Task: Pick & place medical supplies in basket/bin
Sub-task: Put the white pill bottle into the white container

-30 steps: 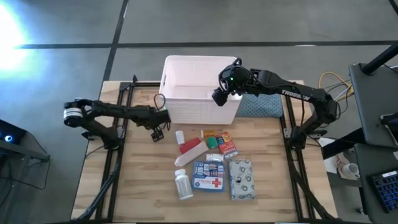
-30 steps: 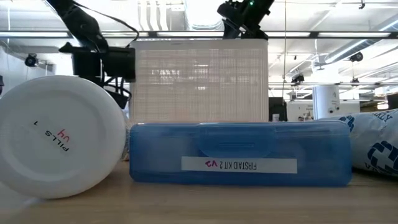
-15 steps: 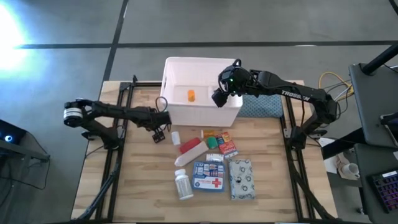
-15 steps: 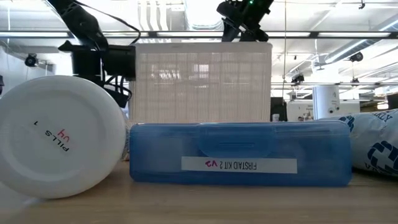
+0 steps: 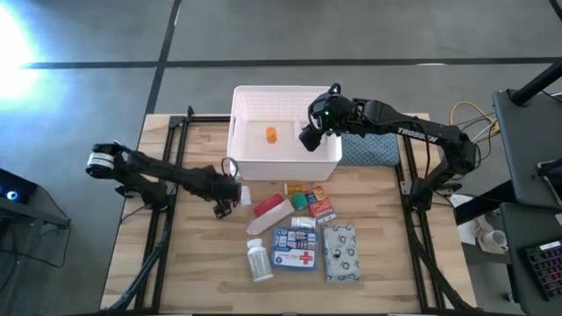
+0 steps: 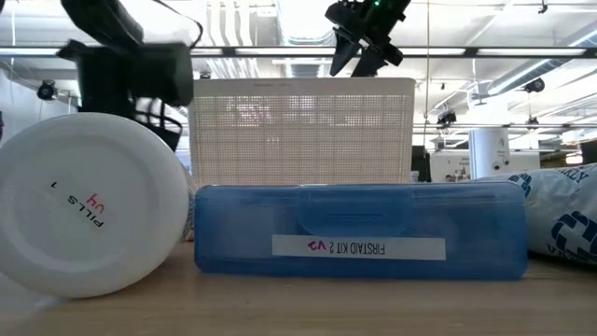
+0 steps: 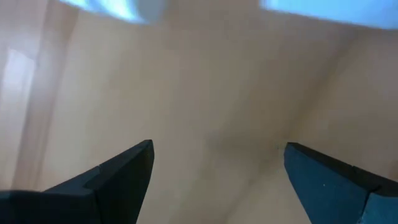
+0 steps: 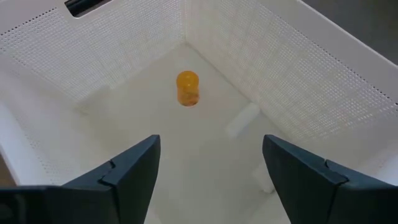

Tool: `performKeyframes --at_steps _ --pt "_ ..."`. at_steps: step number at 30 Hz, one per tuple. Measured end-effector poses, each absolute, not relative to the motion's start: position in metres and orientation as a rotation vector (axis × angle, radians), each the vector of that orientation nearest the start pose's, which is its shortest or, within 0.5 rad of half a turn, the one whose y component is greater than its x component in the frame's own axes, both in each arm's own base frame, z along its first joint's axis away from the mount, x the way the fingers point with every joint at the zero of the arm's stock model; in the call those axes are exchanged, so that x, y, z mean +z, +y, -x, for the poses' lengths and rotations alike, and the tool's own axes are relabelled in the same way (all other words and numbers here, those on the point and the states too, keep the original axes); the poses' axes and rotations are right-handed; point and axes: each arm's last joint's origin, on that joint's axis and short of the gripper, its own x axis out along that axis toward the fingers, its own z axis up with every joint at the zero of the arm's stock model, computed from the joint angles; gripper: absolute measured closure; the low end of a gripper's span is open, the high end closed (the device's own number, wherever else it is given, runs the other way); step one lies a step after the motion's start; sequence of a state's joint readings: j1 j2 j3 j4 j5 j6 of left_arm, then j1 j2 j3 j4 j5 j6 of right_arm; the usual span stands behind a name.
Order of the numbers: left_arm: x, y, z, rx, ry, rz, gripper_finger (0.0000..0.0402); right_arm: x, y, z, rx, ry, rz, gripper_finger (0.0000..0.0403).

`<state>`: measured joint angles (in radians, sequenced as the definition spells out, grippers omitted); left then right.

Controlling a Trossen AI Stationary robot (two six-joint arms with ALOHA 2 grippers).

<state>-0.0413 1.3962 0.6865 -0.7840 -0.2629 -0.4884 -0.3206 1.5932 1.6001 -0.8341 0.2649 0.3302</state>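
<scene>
High view, straight down on the bench [image 5: 193, 263]: white slotted basket [image 5: 241, 158] at the far middle, one orange vial [image 5: 271, 134] lying on its floor, well apart from the walls. Right wrist view: orange vial [image 8: 187, 88] on the basket's white bottom, two small white items also inside. Right tool [image 5: 309, 136] poised above the basket's right side, jaws spread, nothing between them, apparently just emptied. Left tool [image 5: 223, 200] low over the bench just left of the supplies, jaws wide and empty; mostly bare wood in its wrist view. Remaining on the bench, in a cluster in front of the basket: small white item [image 5: 246, 195], red-white tube [image 5: 268, 211], small green and red boxes [image 5: 309, 199], white pill bottle [image 5: 258, 261], blue red-cross first-aid pouch [image 5: 293, 248], grey patterned packet [image 5: 341, 253]. Blue-grey folded cloth [image 5: 369, 149] to the right of the basket, under the right arm, not part of the job. Judgement: early stage, a few supplies binned, the rest of the cluster not yet moved. Likely next for the left tool: the small white item or the tube, both near it.
</scene>
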Motion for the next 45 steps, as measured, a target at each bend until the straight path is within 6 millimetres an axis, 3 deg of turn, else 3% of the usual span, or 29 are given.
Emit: performKeyframes --at_steps 3,7,13,16,21,27,33,40,45 --pt "0.163 -0.020 -0.203 0.479 1.335 0.074 0.0066 0.359 -0.113 -0.316 -0.685 0.740 -0.325 0.0126" --pt "0.174 -0.038 -0.184 0.444 1.292 -0.239 0.0066 0.359 -0.113 -0.316 -0.685 0.740 -0.325 0.0128" --pt "0.180 -0.035 -0.184 0.467 1.113 -0.411 0.0066 0.359 -0.113 -0.316 -0.686 0.738 -0.329 0.0133" --pt "0.177 -0.019 -0.185 0.630 1.078 -0.249 0.0066 0.359 -0.113 -0.316 -0.686 0.736 -0.332 0.0131" --pt "0.176 0.003 -0.187 0.947 0.897 0.349 0.0066 0.358 -0.108 -0.318 -0.681 0.734 -0.345 0.0129" --pt "0.179 0.003 -0.191 0.916 0.726 0.431 0.0066 0.358 -0.102 -0.320 -0.662 0.736 -0.339 0.0136" --pt "0.182 0.001 -0.167 0.918 0.609 0.671 0.0066 0.357 -0.101 -0.319 -0.665 0.747 -0.342 0.0132" --pt "0.181 -0.019 -0.149 0.491 0.627 0.425 0.0066 0.356 -0.101 -0.318 -0.658 0.773 -0.323 0.0135" --pt "0.181 -0.016 -0.148 0.489 0.614 0.317 0.0066 0.356 -0.101 -0.318 -0.658 0.771 -0.323 0.0138"
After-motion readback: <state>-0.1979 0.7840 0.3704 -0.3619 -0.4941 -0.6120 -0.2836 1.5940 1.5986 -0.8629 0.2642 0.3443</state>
